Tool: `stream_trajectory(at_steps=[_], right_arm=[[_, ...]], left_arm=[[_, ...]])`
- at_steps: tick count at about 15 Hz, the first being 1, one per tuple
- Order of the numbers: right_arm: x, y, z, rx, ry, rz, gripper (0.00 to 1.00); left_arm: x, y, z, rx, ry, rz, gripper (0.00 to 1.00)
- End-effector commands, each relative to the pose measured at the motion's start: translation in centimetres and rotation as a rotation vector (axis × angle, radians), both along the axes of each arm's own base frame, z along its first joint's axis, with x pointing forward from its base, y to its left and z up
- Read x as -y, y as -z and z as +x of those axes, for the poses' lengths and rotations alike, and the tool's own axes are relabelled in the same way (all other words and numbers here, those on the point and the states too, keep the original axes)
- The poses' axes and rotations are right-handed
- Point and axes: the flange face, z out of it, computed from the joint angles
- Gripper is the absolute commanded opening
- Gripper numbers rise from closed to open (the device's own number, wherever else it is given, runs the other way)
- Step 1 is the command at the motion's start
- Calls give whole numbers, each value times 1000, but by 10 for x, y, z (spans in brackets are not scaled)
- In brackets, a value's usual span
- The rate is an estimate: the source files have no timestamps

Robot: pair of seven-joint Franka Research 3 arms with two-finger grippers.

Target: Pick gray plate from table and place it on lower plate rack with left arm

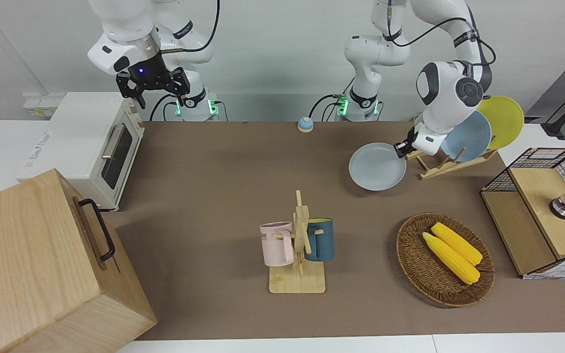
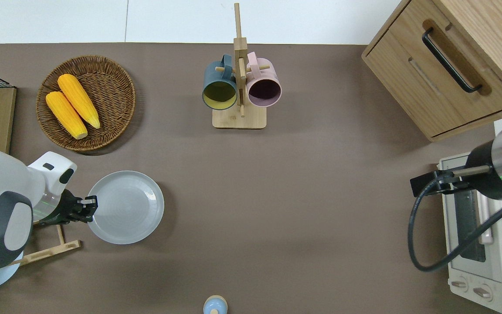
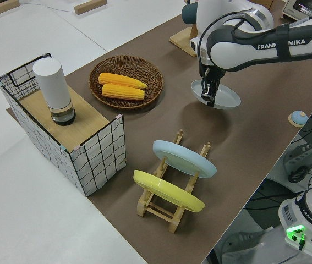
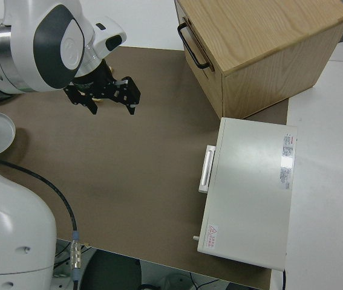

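Overhead view: the left pincer (image 2: 89,208) is pressed onto the rim of the gray plate (image 2: 125,213), pinching its edge on the side toward the left arm's end of the worktop (image 2: 303,209). The plate hangs roughly level from that grip, lifted clear of the brown mat, as the left side view shows with a shadow under the plate (image 3: 216,94) and the pincer (image 3: 207,98) reaching down onto its rim. Below the pincer's wrist lies the lower plate rack (image 2: 50,246), its light wooden slats poking out from under the white arm. In the front view the pincer (image 1: 403,146) sits right at the rack's (image 1: 447,164) low end, where the slots are free, while a sky-blue plate (image 1: 469,136) and a yellow plate (image 1: 503,120) stand in the slots higher up. Farther out from the pincer, away from the robots, a wicker basket (image 2: 116,76) holds two corn cobs (image 2: 72,105). Well apart toward the middle of the worktop stands a wooden mug stand (image 2: 239,85) with a dark blue mug (image 2: 219,84) and a pink mug (image 2: 263,84). The right pincer (image 1: 152,84) is parked, its fingers spread.
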Motion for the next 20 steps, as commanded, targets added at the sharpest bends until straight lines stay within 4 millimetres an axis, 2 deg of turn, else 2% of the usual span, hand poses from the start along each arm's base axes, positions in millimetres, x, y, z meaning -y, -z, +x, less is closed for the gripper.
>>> stream_trajectory(at_steps=[1, 3, 5, 7, 12, 14, 20], right_arm=[[3, -4, -3, -5, 3, 2, 990], [4, -4, -3, -5, 5, 2, 990], [3, -4, -3, -5, 3, 2, 990], [4, -4, -3, -5, 5, 2, 987], [3, -4, -3, -5, 3, 2, 987], [4, -4, -3, -5, 5, 2, 990], [4, -4, -3, -5, 5, 2, 990]], left_arm=[[-12, -43, 6, -31, -24, 190, 0], [-19, -49, 4, -56, -22, 265, 0], [-27, -52, 3, -67, 10, 449, 0], [-33, -56, -1, -98, 17, 509, 0], [-43, -66, -5, -129, 38, 796, 0], [-35, -66, -8, -140, 29, 854, 0], [-36, -51, -10, -145, -48, 901, 0]])
